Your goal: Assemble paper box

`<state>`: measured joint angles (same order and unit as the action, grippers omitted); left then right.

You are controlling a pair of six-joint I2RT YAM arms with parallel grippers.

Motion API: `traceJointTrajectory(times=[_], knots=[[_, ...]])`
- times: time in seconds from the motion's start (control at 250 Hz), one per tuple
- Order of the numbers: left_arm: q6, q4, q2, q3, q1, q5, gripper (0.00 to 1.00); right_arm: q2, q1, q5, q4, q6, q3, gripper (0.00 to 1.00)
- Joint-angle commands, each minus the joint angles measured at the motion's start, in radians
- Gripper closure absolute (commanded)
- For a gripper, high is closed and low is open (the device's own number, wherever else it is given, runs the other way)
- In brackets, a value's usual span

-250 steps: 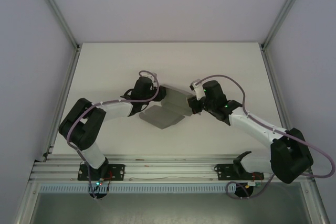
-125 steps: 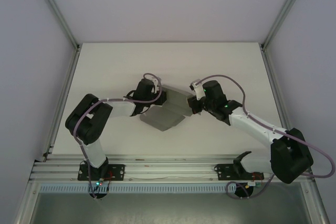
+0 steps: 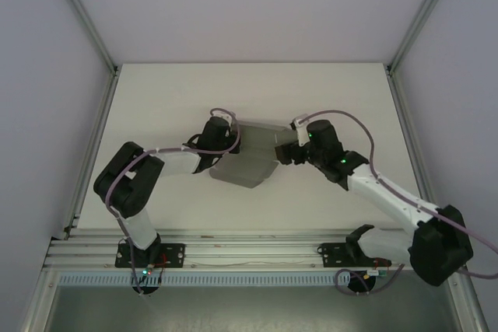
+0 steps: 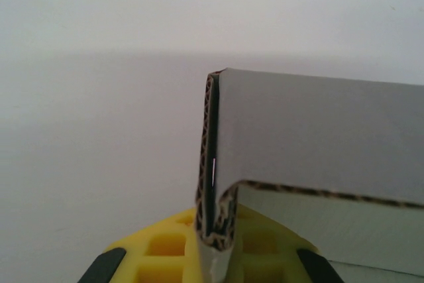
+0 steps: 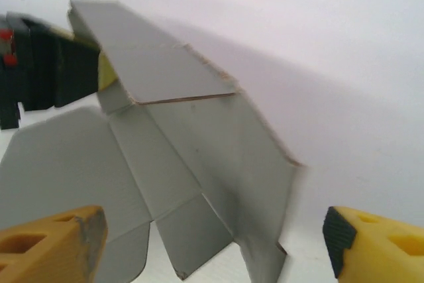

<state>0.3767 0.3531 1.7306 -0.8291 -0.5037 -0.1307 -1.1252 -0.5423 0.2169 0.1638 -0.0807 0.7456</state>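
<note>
My right gripper (image 3: 282,150) has let go and drawn back to the right, while my left gripper (image 4: 213,246) has closed on the paper box (image 3: 243,170).

On the white table (image 3: 156,99) I see the grey corrugated box mid-table between both grippers, a part-folded sheet with its flaps spread. The left gripper's yellow fingers (image 4: 165,246) pinch a doubled-over edge at the box's left side. The right gripper's jaws stand wide, facing the box's flaps without touching them.
</note>
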Motion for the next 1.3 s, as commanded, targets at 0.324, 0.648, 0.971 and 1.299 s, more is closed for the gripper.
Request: traceJointTrajectory(times=[0.324, 0.648, 0.971, 1.299], knots=[[0.036, -0.074, -0.125, 0.029, -0.027, 0.145, 1.00, 0.039, 0.021, -0.197, -0.015, 0.106, 0.146, 0.01], [0.041, -0.141, -0.167, 0.013, -0.032, 0.147, 1.00, -0.151, 0.021, -0.023, 0.027, -0.016, 0.175, 0.00], [0.008, -0.129, -0.180, 0.012, -0.046, 0.092, 1.00, -0.192, 0.015, 0.003, -0.196, 0.046, 0.112, 0.00], [0.015, -0.183, -0.224, -0.003, -0.088, 0.174, 1.00, -0.280, -0.048, -0.343, -0.364, 0.176, 0.118, 0.00]])
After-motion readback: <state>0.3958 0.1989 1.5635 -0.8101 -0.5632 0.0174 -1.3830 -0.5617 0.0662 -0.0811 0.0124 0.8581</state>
